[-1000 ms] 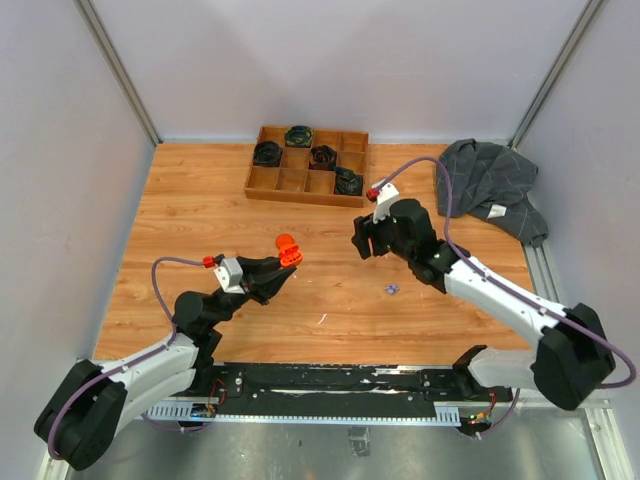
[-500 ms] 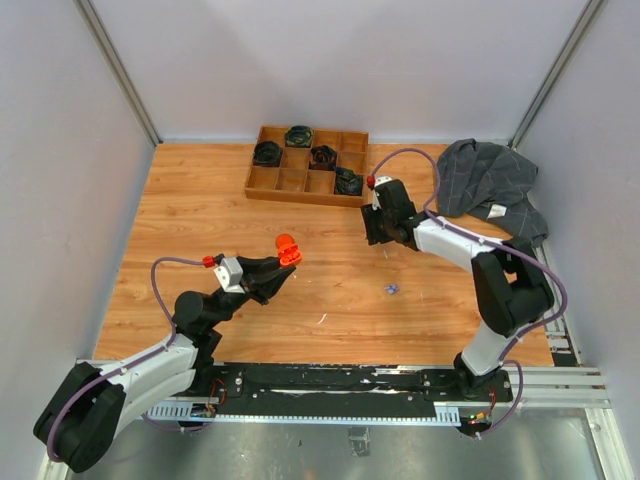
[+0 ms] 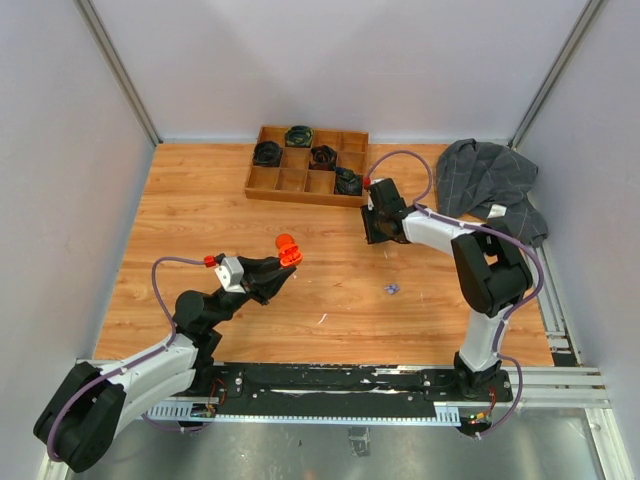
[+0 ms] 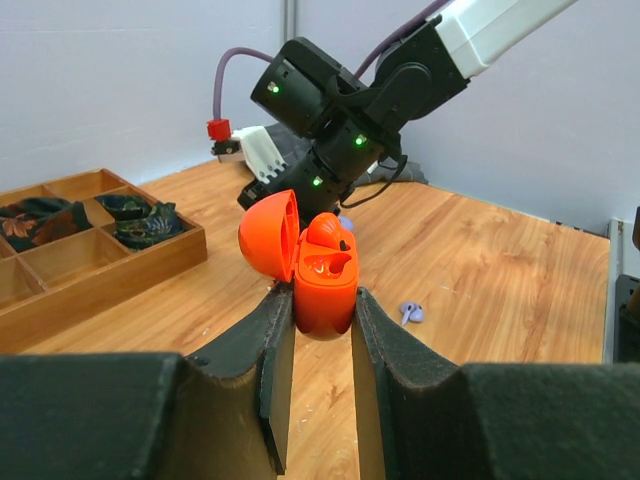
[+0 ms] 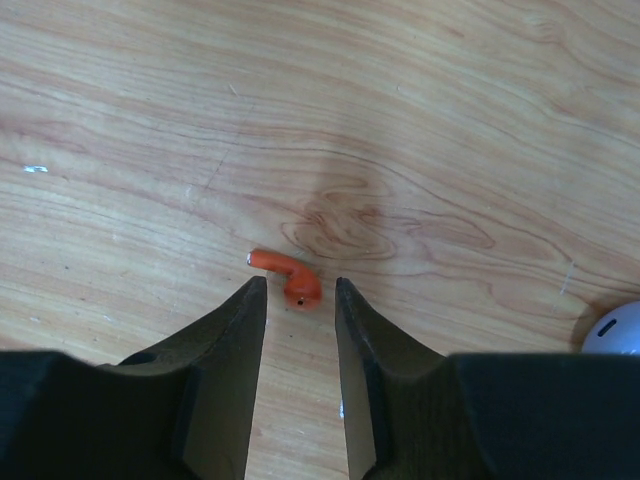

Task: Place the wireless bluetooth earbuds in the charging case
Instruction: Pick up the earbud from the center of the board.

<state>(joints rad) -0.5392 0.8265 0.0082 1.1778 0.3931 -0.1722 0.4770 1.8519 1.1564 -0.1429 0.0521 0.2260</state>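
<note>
My left gripper (image 3: 283, 268) is shut on an orange charging case (image 4: 322, 272) with its lid open; one orange earbud sits inside it. The case also shows in the top view (image 3: 288, 249), held above the table. My right gripper (image 5: 298, 292) is open, low over the wood, with a loose orange earbud (image 5: 288, 277) lying just past and between its fingertips. In the top view the right gripper (image 3: 379, 231) is near the tray's right end and hides that earbud. A pale lavender earbud (image 3: 391, 289) lies on the table, and shows in the left wrist view (image 4: 412, 311).
A wooden compartment tray (image 3: 273, 178) with dark items stands at the back. A grey cloth (image 3: 488, 182) lies at the back right. A white round thing (image 5: 616, 331) sits at the right edge of the right wrist view. A thin white sliver (image 3: 322, 319) lies near the front.
My right gripper has moved back and toward the tray's right end, its arm folding in, and come down over the orange earbud. The left arm with the case has not moved.
</note>
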